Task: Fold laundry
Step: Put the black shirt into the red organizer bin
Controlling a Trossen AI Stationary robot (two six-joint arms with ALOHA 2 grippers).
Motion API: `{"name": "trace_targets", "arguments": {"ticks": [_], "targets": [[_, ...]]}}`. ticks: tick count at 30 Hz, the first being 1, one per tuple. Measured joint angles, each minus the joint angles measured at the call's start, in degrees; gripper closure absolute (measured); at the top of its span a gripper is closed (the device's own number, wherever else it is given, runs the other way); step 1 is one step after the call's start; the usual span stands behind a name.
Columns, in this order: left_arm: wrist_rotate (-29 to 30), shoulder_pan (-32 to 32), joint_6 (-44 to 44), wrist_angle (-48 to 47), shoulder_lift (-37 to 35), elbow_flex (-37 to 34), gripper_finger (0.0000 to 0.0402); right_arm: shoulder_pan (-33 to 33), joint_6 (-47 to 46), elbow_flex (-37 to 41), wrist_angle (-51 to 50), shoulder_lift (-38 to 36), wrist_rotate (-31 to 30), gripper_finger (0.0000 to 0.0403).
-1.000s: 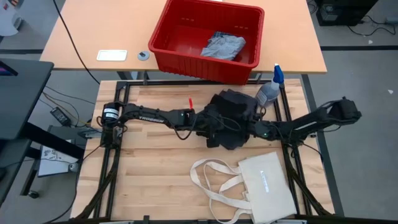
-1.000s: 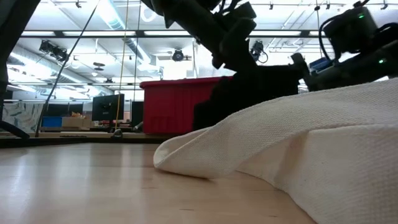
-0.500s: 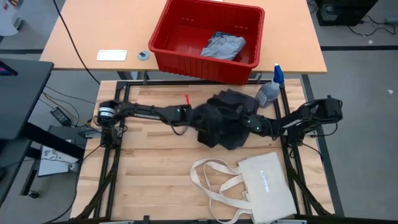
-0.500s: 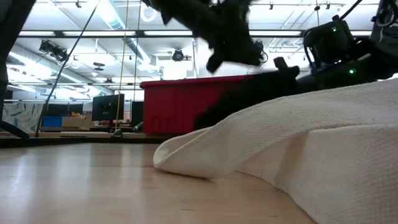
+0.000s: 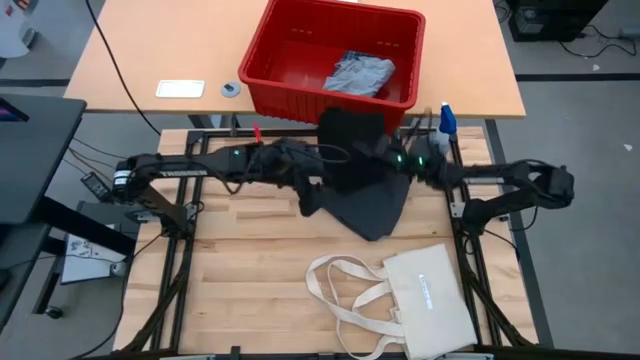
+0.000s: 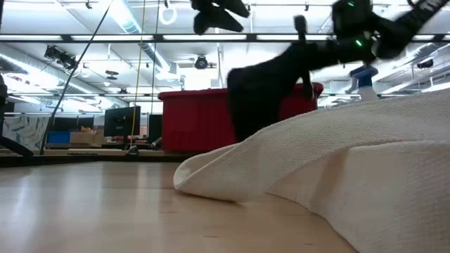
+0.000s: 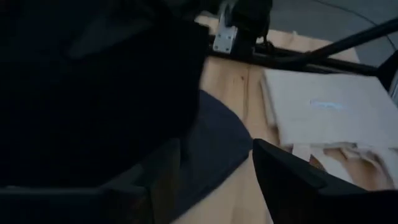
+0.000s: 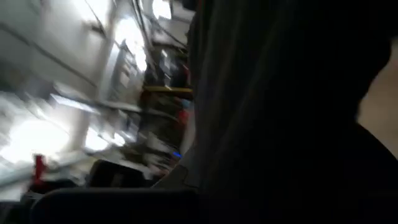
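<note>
The right gripper has lifted the black garment (image 5: 362,185) off the table since a second ago. Nearest, my tote bag (image 5: 428,300) lies flat; beyond it, the right gripper (image 5: 385,160) alone seemingly pinches the hanging garment's top edge.

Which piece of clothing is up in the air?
The black garment, held up by the right gripper alone. The blue-grey garment just lies in the red bin.

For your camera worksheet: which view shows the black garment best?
The high view: the black garment hangs whole between both arms. The low view shows it partly, behind the tote. Both wrist views show dark cloth close up.
</note>
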State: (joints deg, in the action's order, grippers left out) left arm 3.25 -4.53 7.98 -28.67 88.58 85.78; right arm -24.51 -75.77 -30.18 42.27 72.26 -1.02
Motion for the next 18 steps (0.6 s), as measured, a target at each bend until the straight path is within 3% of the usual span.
{"name": "trace_targets", "arguments": {"ticks": [4,8,14,18], "targets": [[-0.51,-1.32,-2.87,1.51,-0.90,0.12,0.0217,-5.95,13.51,-14.74,-18.28,-0.07,6.53,0.0350],[-0.49,-1.85,-4.81,1.33,-0.93,0.04,0.0238,-13.02,23.82,-28.39,-30.08,3.16,10.38,0.0350],[-0.53,-2.10,-7.17,0.97,-0.94,0.04,0.0256,-24.95,28.04,-43.79,-32.39,12.47,17.68,0.0350],[-1.23,-2.44,-8.82,0.98,-0.94,0.04,0.0257,-29.58,30.86,-53.65,-30.37,21.31,23.35,0.0350]]}}
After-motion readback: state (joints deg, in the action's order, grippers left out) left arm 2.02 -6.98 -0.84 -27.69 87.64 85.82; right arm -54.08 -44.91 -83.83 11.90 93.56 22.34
